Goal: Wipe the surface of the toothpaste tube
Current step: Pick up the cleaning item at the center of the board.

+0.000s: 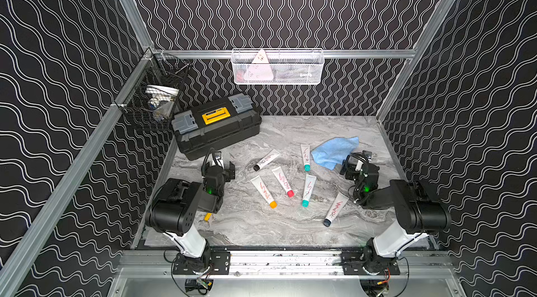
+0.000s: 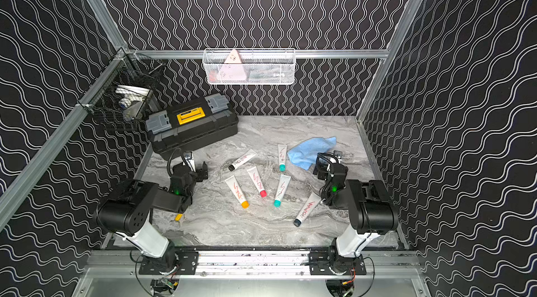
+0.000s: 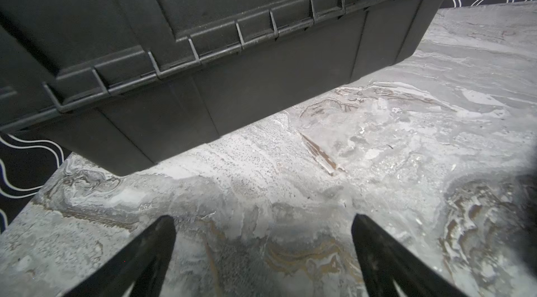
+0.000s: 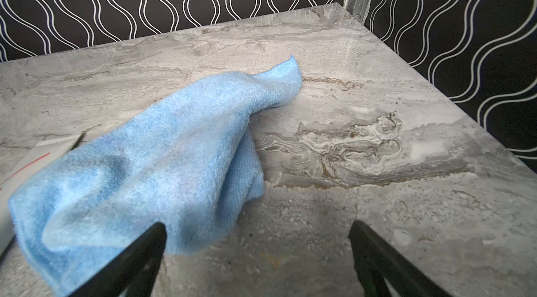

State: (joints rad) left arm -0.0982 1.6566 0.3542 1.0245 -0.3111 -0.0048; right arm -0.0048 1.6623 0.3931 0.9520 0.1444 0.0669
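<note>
The right gripper (image 4: pixel 257 227) is seen with its jaws spread wide and nothing held. 1 fingertip (image 4: pixel 151 240) is shown against the near edge of the cloth (image 4: pixel 162 147); whether they touch cannot be told. The cloth is crumpled on the table (image 4: pixel 377 193), and 1 side of it is beside the teal-cap tube (image 4: pixel 29 159).

The left gripper (image 3: pixel 263 218) is likewise spread wide and empty, held low over bare table, with the toolbox (image 3: pixel 232 63) just ahead.

Between the arms, 5 more tubes are laid flat and apart, each marked in red: the black-cap tube (image 1: pixel 266 160), the red-cap tube (image 1: pixel 282 180), the orange-cap tube (image 1: pixel 263 190), the 2nd teal tube (image 1: pixel 308 189) and the blue-cap tube (image 1: pixel 335 208), nearest the right arm. A yellow object (image 1: pixel 207 217) is seen under the left arm.

A white basket (image 1: pixel 277 67) is hung on the back rail and a black basket (image 1: pixel 154 100) on the side rail above the toolbox.
</note>
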